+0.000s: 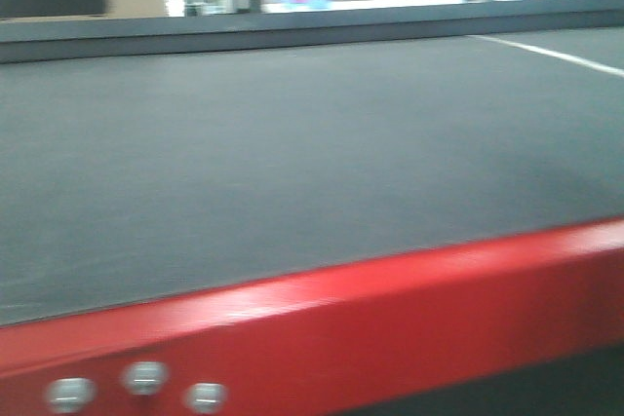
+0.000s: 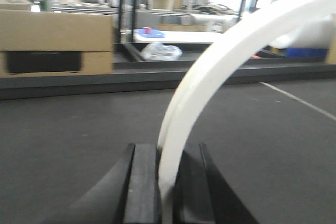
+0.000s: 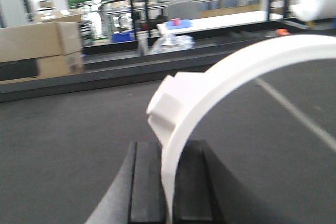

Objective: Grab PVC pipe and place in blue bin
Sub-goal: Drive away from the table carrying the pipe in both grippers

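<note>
In the left wrist view my left gripper (image 2: pixel 168 156) is shut on the lower end of a slim white curved PVC pipe (image 2: pixel 236 40), which arcs up and to the right over the dark table. In the right wrist view my right gripper (image 3: pixel 170 150) is shut on a second white curved PVC pipe (image 3: pixel 247 64). This one has a blocky squared part (image 3: pixel 168 100) just above the jaws. Neither gripper nor pipe shows in the front view. A blue container (image 2: pixel 303 52) stands far back at the right in the left wrist view.
The dark grey table mat (image 1: pixel 292 163) has a red front rail (image 1: pixel 409 309) and a white line (image 1: pixel 556 54) at the far right. Cardboard boxes (image 2: pixel 55 40) stand beyond the far edge at left. A clear plastic bag (image 2: pixel 163 52) lies behind the table.
</note>
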`<action>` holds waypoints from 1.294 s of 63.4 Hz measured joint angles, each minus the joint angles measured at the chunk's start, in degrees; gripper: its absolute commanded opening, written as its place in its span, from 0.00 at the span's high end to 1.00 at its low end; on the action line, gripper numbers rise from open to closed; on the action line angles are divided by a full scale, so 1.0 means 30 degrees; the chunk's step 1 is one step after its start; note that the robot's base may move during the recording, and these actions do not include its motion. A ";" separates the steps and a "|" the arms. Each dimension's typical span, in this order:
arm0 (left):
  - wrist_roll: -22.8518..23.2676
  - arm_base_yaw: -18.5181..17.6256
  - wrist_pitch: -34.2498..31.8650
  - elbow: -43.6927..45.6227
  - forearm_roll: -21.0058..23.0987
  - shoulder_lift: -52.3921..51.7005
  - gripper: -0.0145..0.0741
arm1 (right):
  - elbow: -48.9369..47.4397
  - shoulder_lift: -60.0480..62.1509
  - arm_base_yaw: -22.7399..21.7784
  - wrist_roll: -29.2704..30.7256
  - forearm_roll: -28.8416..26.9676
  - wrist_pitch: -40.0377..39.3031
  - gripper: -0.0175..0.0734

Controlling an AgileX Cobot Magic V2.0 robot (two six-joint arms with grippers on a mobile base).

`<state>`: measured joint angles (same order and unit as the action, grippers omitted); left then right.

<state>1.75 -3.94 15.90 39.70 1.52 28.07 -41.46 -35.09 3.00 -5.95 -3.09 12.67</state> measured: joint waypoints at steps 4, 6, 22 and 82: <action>0.0000 0.0000 0.0000 0.0000 0.0000 0.0000 0.96 | 0.0000 0.0000 0.0000 0.0000 0.0000 0.0000 0.99; 0.0000 0.0000 0.0000 0.0000 0.0000 0.0000 0.96 | 0.0000 0.0000 0.0000 0.0000 0.0000 0.0000 0.99; 0.0000 0.0000 0.0000 0.0000 0.0000 0.0000 0.96 | 0.0000 0.0000 0.0000 0.0000 0.0000 0.0000 0.99; 0.0000 0.0000 -0.0036 0.0000 0.0000 0.0000 0.96 | 0.0000 0.0000 0.0000 0.0000 0.0000 0.0000 0.99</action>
<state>1.75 -3.94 15.79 39.70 1.52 28.07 -41.46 -35.09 3.00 -5.95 -3.09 12.67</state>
